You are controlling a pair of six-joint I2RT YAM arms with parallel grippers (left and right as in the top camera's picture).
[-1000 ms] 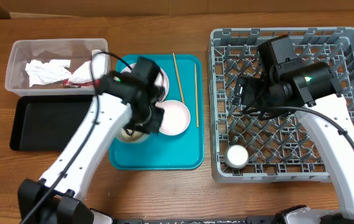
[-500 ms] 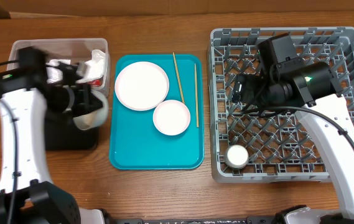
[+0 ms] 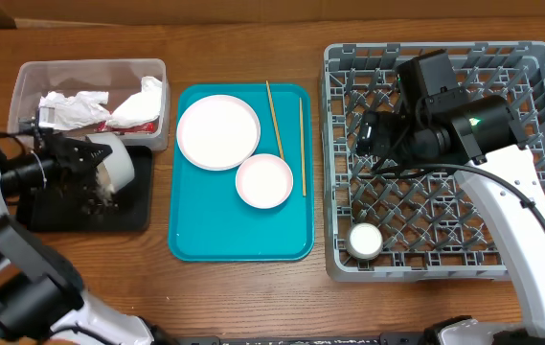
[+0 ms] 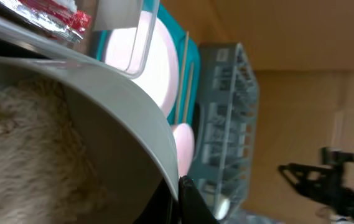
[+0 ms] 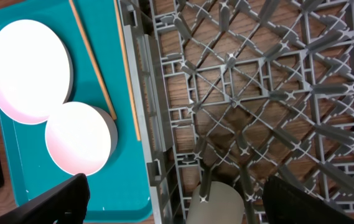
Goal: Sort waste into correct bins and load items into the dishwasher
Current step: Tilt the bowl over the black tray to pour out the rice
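My left gripper (image 3: pixel 88 159) is shut on the rim of a white bowl (image 3: pixel 115 165), held tipped on its side over the black tray (image 3: pixel 42 206). Rice grains (image 3: pixel 95 196) lie on the tray below it. In the left wrist view the bowl (image 4: pixel 114 118) still has rice (image 4: pixel 21 143) inside, and my left gripper (image 4: pixel 180 200) pinches its rim. The clear tub (image 3: pixel 33 72) holds napkins (image 3: pixel 71 105) and a red-marked wrapper (image 3: pixel 124 123). My right gripper (image 3: pixel 373 134) is open and empty above the dish rack (image 3: pixel 531 57), fingers (image 5: pixel 52 202) wide apart.
The teal tray (image 3: pixel 243 240) holds a plate (image 3: pixel 217 131), a small bowl (image 3: pixel 263 181) and two chopsticks (image 3: pixel 274 120). The white cup (image 3: pixel 365 240) stands at the rack's front left. The plate (image 5: pixel 27 68), the bowl (image 5: pixel 80 137) and the rack (image 5: pixel 257 93) show in the right wrist view.
My left arm has swung left from the teal tray with the bowl and tipped it over the black tray; rice now lies there. The right arm has not moved.
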